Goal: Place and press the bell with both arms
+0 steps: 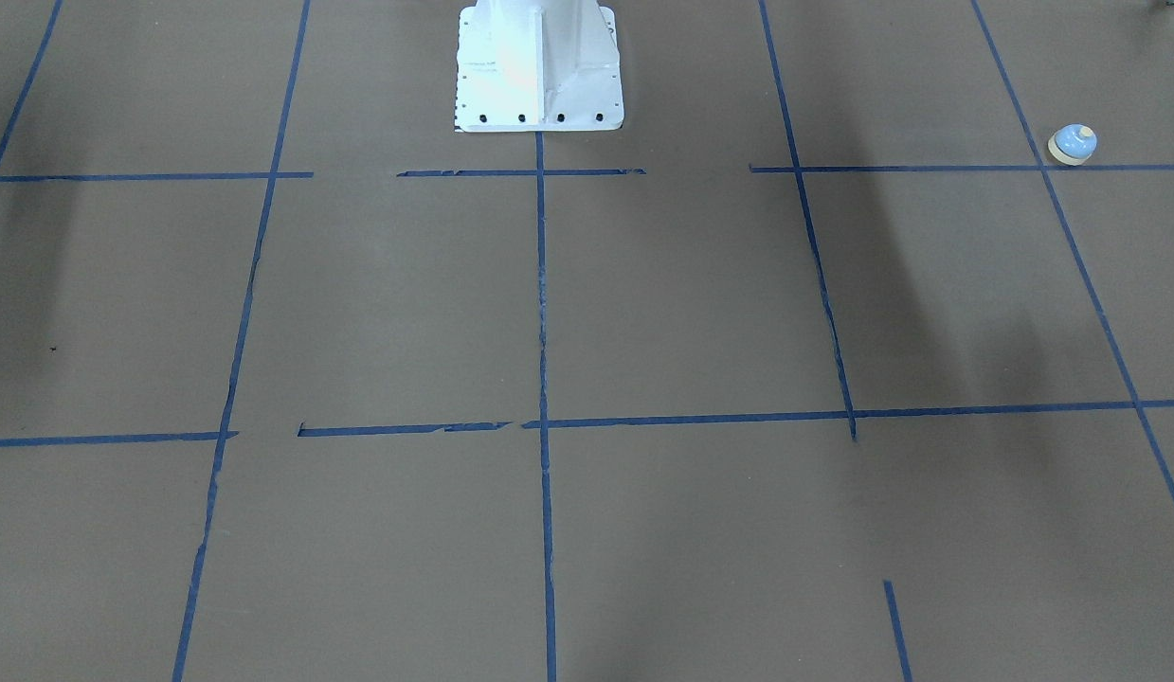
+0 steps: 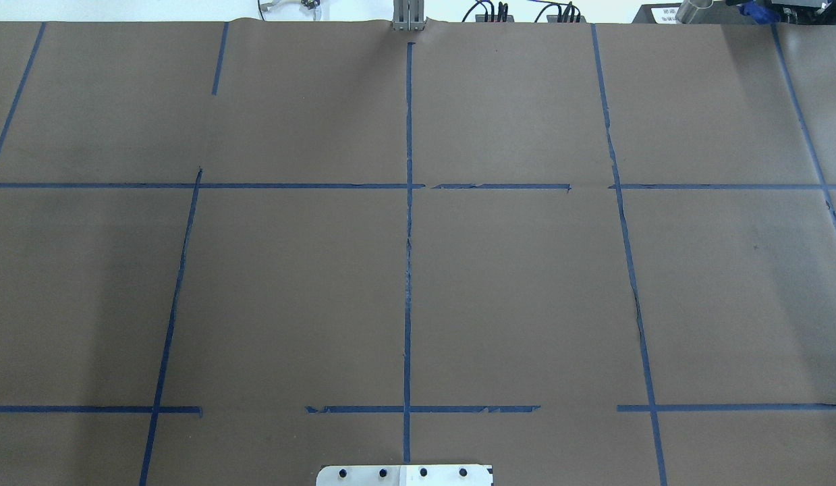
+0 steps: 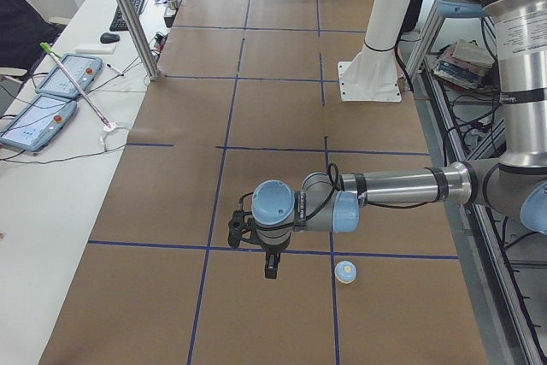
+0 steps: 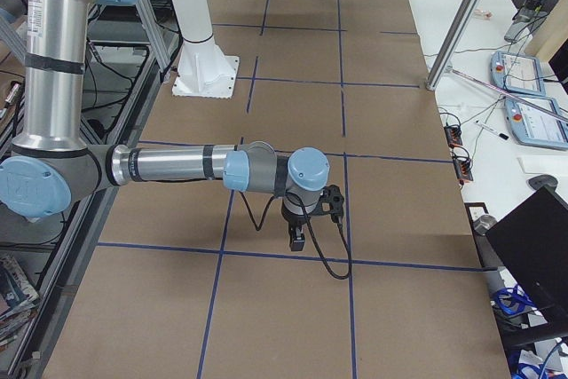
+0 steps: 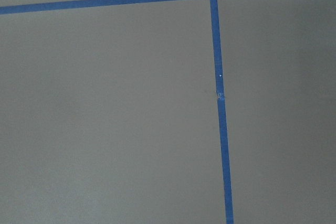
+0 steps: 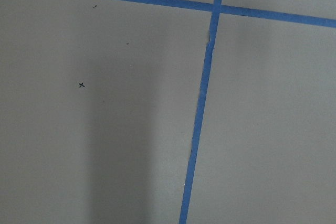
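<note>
Blue tape lines (image 5: 219, 129) crossing on the brown paper table cover (image 5: 105, 119) are all that either wrist camera sees, so neither shows its own fingers. Off the white pedestal's (image 1: 539, 66) left side, level with its front edge and well apart from it, the bell (image 1: 1073, 144) sits upright just beside a tape crossing. The left arm (image 3: 393, 185) reaches out over the table on that side. The left gripper (image 3: 270, 267) hangs pointing down, near the bell but not touching it. It appears only in the side view, so I cannot tell how wide its pincer stands, though nothing is seen in it. On the pedestal's other side, the right arm (image 4: 169, 166) stretches out the same way. The right gripper (image 4: 297, 241) hangs above bare paper, far from the bell, and its pincer's opening likewise cannot be judged. Risks, as I judge them, start with the bell's smooth dome, which could slip from the fingers if they close too high on it. An off-centre push on the button could skid or tip the bell. The two arms could also foul each other if both converge on one spot in front of the pedestal. The count is one bell, two arms, two grippers and one pedestal.
</note>
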### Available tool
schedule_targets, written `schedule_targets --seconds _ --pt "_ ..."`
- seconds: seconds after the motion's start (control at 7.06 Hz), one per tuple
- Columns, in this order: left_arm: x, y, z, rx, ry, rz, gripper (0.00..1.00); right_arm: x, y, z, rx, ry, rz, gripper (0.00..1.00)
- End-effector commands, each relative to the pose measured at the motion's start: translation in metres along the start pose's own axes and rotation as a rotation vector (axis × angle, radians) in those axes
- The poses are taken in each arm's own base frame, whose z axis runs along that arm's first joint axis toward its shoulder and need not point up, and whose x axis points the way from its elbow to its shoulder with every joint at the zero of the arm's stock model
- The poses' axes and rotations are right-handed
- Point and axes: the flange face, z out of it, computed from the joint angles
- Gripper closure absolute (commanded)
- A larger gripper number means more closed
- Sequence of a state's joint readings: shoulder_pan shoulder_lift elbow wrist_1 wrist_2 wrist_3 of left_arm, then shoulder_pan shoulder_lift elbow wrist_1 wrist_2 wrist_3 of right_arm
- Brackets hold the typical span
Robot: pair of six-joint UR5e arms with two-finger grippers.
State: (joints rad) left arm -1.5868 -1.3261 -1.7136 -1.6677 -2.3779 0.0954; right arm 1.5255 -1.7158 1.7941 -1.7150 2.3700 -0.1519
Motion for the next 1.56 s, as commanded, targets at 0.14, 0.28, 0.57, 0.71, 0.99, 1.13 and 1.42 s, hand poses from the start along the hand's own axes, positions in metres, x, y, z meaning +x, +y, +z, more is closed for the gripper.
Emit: schedule_targets --seconds 0.14,0.28,0.57,0.71,0.99,1.13,1.42 --pt "0.007 0.025 -0.005 0.001 0.000 0.001 0.00 -0.001 -0.001 -0.002 0.005 0.001 -0.004 0.00" --pt "0.017 0.024 -0.014 0.016 -0.003 0.019 0.00 -0.008 -0.003 -0.008 0.016 0.003 -0.021 0.00" --pt "0.055 0.001 -0.053 0.103 -0.013 0.095 0.00 -0.014 -0.007 -0.014 0.063 0.006 -0.060 0.00" --pt "0.060 -0.017 -0.059 0.116 -0.005 0.110 0.00 -0.014 -0.007 -0.014 0.064 0.007 -0.061 0.00" --pt "0.059 0.002 -0.048 0.120 -0.008 0.145 0.00 -0.016 -0.009 -0.014 0.072 0.008 -0.073 0.00" --pt "0.074 0.010 -0.025 0.103 0.008 0.220 0.00 -0.016 -0.009 -0.014 0.072 0.008 -0.073 0.00" --pt "0.097 0.029 0.034 -0.031 0.022 0.219 0.00 -0.015 -0.008 -0.013 0.070 0.009 -0.074 0.00"
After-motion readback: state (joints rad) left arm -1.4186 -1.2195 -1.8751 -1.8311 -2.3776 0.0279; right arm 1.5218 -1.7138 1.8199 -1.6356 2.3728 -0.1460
